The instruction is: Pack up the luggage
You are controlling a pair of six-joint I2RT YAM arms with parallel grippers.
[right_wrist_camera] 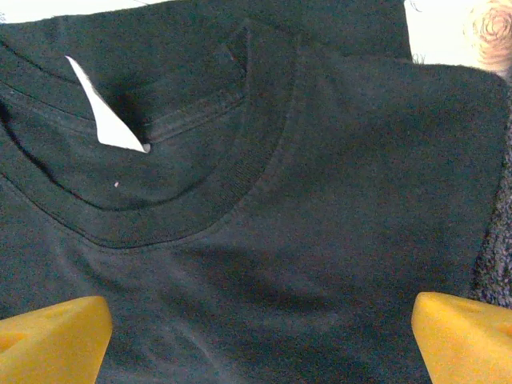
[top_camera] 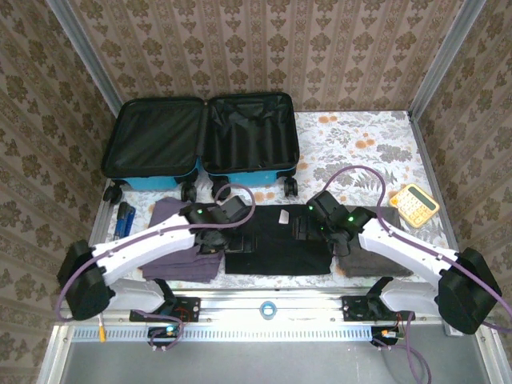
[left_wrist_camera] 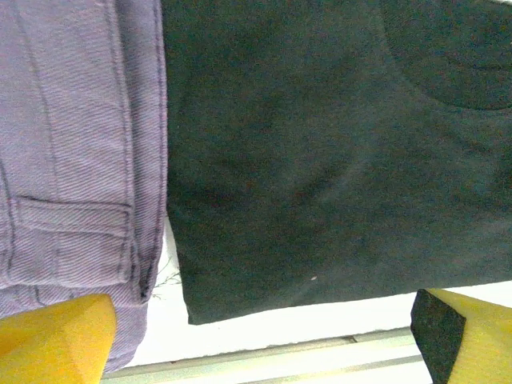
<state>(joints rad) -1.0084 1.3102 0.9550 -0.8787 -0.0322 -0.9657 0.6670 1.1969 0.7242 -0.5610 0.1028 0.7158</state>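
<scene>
At the far side of the worktop [top_camera: 352,140], the luggage [top_camera: 204,140] lies fully open against the back wall, its 2 halves flat side by side, black lining facing up and its black wheels toward the arms. Nothing is packed in either half.

Nearer the arms, 3 folded pieces of clothing lie in a row. Purple trousers [top_camera: 180,252] are on the left, a black T-shirt [top_camera: 280,240] is in the middle, and a grey fuzzy cloth [top_camera: 376,260] is on the right, touching the shirt's edge.

The left tool [top_camera: 232,220] hangs over the seam where the trousers and shirt meet. In the left wrist view, the left tool [left_wrist_camera: 256,344] is spread wide. Its yellow pads [left_wrist_camera: 56,336] sit at the 2 lower corners and hold nothing. The trousers [left_wrist_camera: 72,160] show a pocket seam, and the shirt [left_wrist_camera: 336,144] lies just beside them.

The right tool [top_camera: 312,224] is above the right part of the shirt. In the right wrist view, the right tool [right_wrist_camera: 256,336] is also wide and empty, with its pads [right_wrist_camera: 52,336] apart over the shirt [right_wrist_camera: 280,240]. The round collar holds a white label [right_wrist_camera: 104,112], and the grey cloth [right_wrist_camera: 496,240] shows at the right edge.

A yellow calculator [top_camera: 414,202] rests on the worktop to the right of the clothes. A small blue item [top_camera: 124,218], too small to identify, lies by the left wheel.
</scene>
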